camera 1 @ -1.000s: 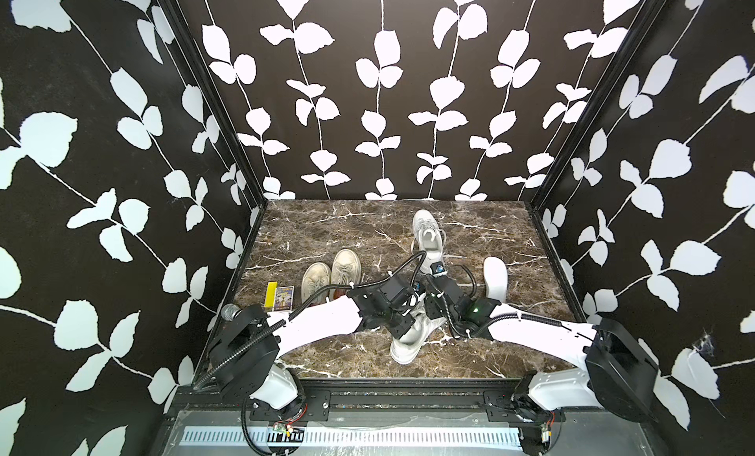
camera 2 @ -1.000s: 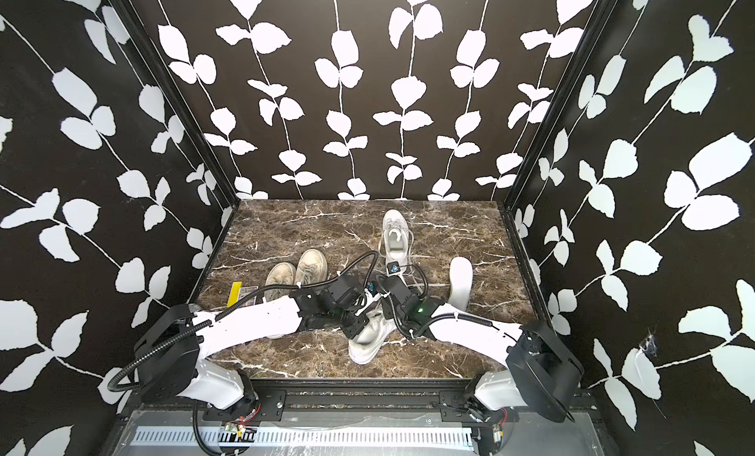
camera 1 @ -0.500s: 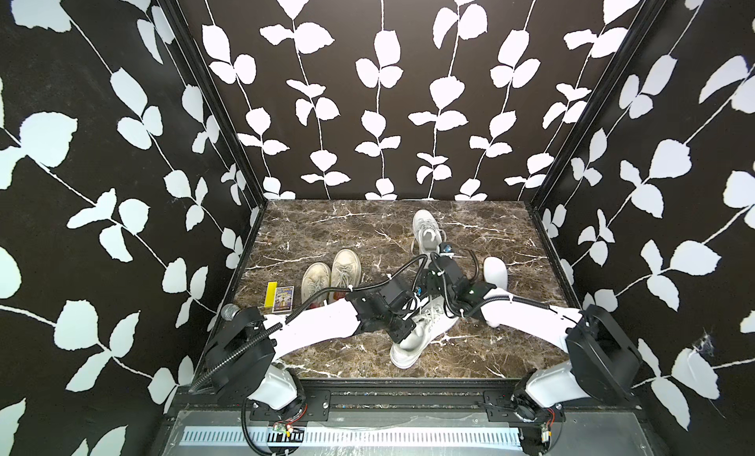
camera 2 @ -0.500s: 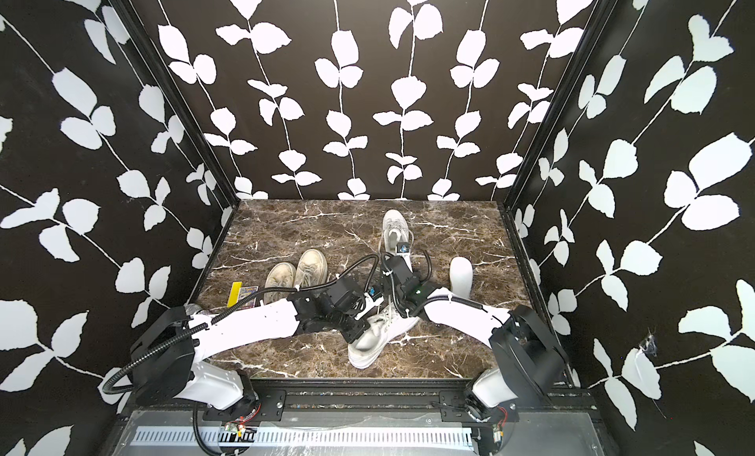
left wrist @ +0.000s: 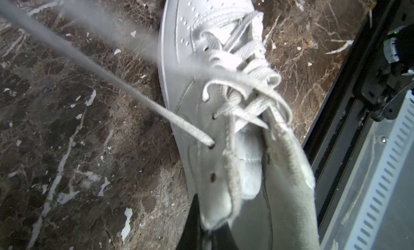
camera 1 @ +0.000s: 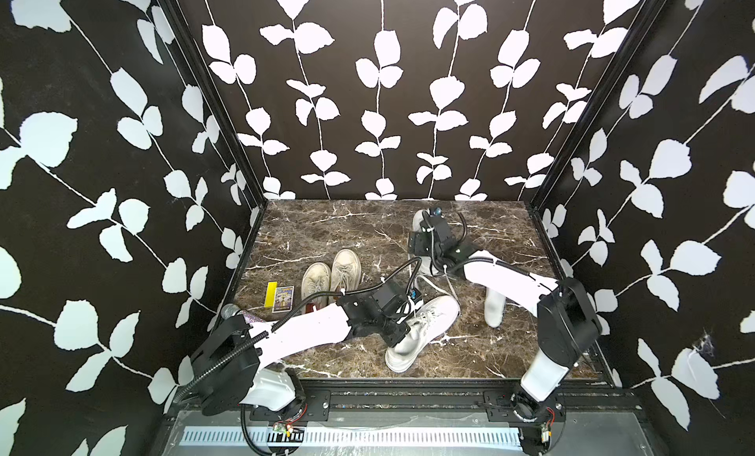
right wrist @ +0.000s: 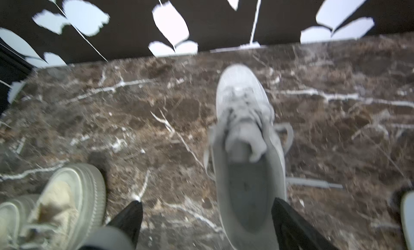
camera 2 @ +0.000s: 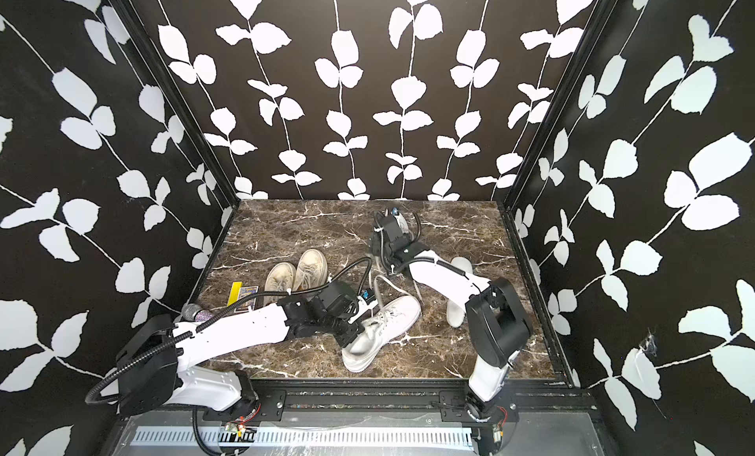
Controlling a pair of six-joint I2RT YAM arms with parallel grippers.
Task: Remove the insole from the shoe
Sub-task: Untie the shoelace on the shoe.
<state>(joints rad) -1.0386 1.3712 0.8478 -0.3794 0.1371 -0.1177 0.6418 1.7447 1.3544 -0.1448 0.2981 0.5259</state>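
Left gripper (left wrist: 208, 231): clamped on collar of white shoe (camera 1: 429, 327), seemingly.
Right gripper (right wrist: 207, 203): jaws wide, over far shoe (right wrist: 244, 125) behind it.
Insole (camera 1: 493, 311): lying out, near white shoe.

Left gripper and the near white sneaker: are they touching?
Touching. The left wrist view shows the left gripper shut on the white sneaker's side wall, which is pinched between its black fingers.

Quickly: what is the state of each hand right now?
Left hand: closed on the near white shoe, at the edge of its opening.
Right hand: open, holding nothing, over the far white shoe.
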